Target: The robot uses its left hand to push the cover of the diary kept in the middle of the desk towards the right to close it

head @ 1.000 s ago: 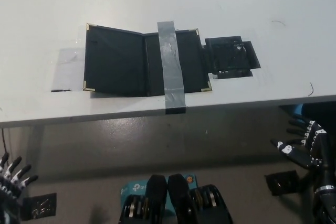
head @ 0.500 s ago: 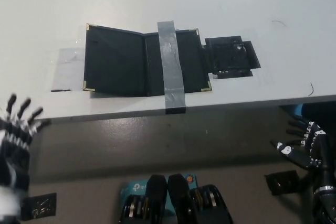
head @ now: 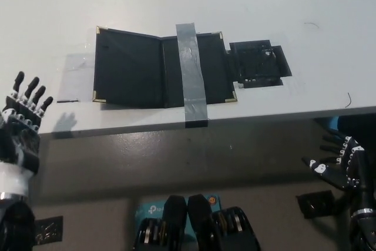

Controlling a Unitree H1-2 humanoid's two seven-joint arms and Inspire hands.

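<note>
While the diary still lies open, almost all of the job is ahead of you. Nearest to you, the left robot hand (head: 22, 123) hovers at the near-left edge of the bench (head: 53, 22), fingers spread and pointing up, holding nothing; it is well short of the book and touches neither cover nor bench as far as you can see. Low on the other side, the right robot hand (head: 336, 160) rests below the bench edge, fingers apart and empty.

Further in, the diary (head: 161, 70) sits in the middle of the bench, spread flat. Its left cover (head: 126, 70) is the one you must swing over to the right, and it has not been lifted at all. A strip of grey tape (head: 191, 73) crosses the right half and pins it down to the front edge. Just beyond the right side lies a small black patch (head: 258, 63).

You still need to reach the left cover's outer edge, get under it, and push it across.
</note>
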